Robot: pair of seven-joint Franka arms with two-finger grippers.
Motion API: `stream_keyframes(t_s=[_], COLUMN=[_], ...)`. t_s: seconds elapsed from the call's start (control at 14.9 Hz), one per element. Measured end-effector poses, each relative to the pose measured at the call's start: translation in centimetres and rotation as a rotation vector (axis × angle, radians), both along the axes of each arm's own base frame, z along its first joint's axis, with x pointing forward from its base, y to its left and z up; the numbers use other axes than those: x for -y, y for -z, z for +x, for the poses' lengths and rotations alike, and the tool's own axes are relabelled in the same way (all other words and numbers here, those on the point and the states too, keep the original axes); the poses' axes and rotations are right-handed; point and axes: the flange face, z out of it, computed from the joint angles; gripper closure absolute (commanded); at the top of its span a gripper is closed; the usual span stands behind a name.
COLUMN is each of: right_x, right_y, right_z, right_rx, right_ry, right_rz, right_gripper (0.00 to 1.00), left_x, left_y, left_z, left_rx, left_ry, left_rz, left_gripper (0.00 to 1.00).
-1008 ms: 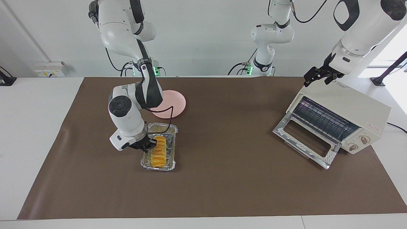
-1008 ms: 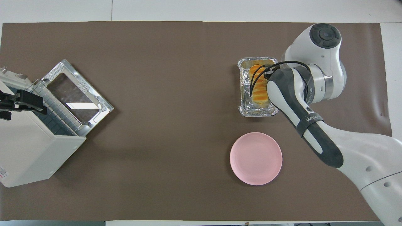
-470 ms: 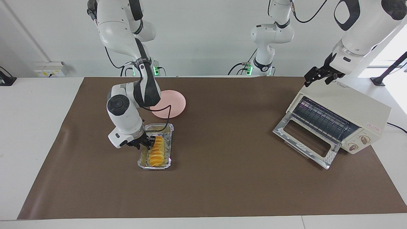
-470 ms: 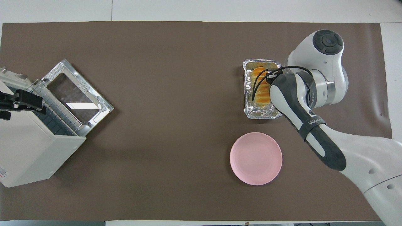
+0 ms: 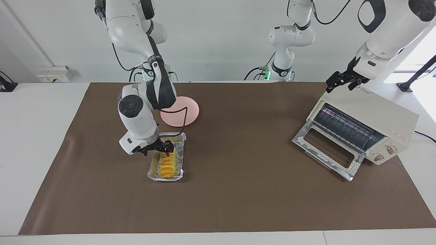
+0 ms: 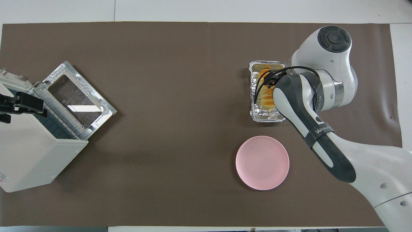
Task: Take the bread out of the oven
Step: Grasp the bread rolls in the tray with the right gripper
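The bread (image 5: 167, 164) (image 6: 265, 96), a ridged golden-orange loaf, lies in a silver foil tray (image 5: 166, 177) (image 6: 267, 118) on the brown mat, farther from the robots than the pink plate. My right gripper (image 5: 162, 147) (image 6: 269, 79) hovers open just over the loaf's nearer end, holding nothing. The cream-white oven (image 5: 376, 114) (image 6: 30, 156) stands at the left arm's end of the table with its glass door (image 5: 326, 149) (image 6: 80, 94) dropped open and its wire rack bare. My left gripper (image 5: 341, 83) (image 6: 20, 103) waits open above the oven's top.
A pink plate (image 5: 186, 109) (image 6: 262, 162) lies bare beside the foil tray, nearer to the robots. The right arm's elbow and forearm hang over the mat beside the tray. A third arm stands at the table's robot end.
My right gripper has opened, let go of the foil tray's edge and risen a little. The foil tray slid slightly toward the right arm's end of the table and turned. The left arm has stayed put.
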Motion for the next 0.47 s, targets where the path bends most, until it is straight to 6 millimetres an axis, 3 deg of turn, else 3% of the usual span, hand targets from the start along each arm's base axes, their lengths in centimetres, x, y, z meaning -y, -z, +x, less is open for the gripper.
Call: stream_keyframes(t_s=[0.47], right_x=[-2.0], right_y=[3.4], right_z=[-0.2], right_rx=[0.022], right_ry=[0.013], right_rz=[0.006], right_gripper=[0.04], left_x=[0.0], left_y=[0.0], left_z=[0.0], left_rx=[0.000], left_ry=[0.000], left_rz=[0.000], left_gripper=[0.00])
